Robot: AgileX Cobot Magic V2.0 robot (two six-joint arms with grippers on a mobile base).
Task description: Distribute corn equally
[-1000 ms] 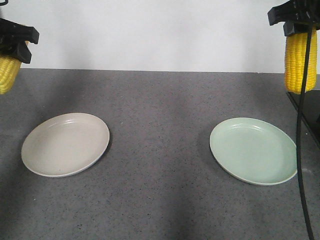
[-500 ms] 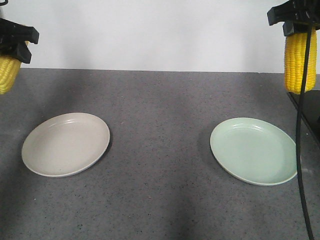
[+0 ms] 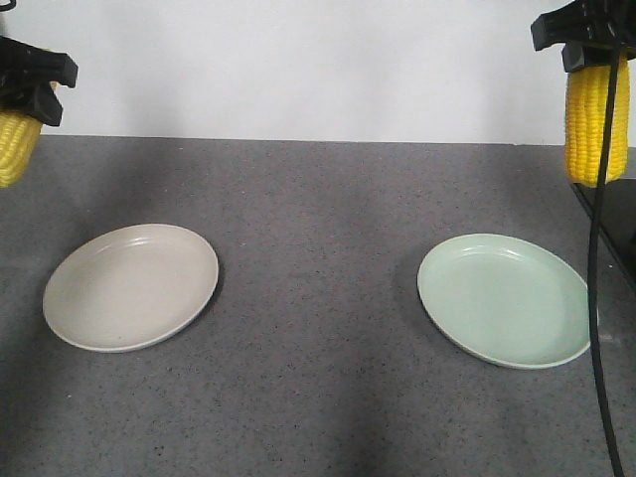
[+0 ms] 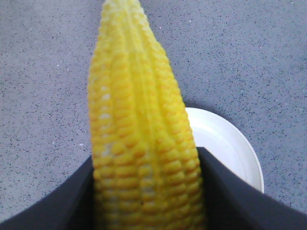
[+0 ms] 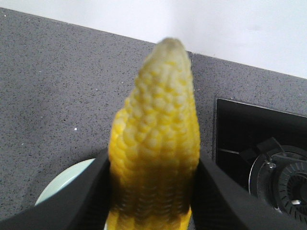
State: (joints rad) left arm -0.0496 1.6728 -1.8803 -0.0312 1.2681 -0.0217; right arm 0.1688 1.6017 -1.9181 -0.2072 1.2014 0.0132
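Grey speckled counter (image 3: pixel 318 248), white wall | both plates (image 3: pixel 130 286) (image 3: pixel 503 299) bare | my left gripper (image 3: pixel 22 84) and right gripper (image 3: pixel 588 45) each pinch corn (image 3: pixel 16 144) (image 3: pixel 596 124), unmoved since a second ago | lowering not started.

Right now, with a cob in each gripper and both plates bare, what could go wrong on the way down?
1. Both cobs hang tip-down, the left corn and the right corn. Released upright, either could topple and roll off its shallow plate.
2. The right corn sits out past the green plate, above the counter, so a slip there might miss.
3. The left gripper is outboard of the beige plate and needs an inward move first.
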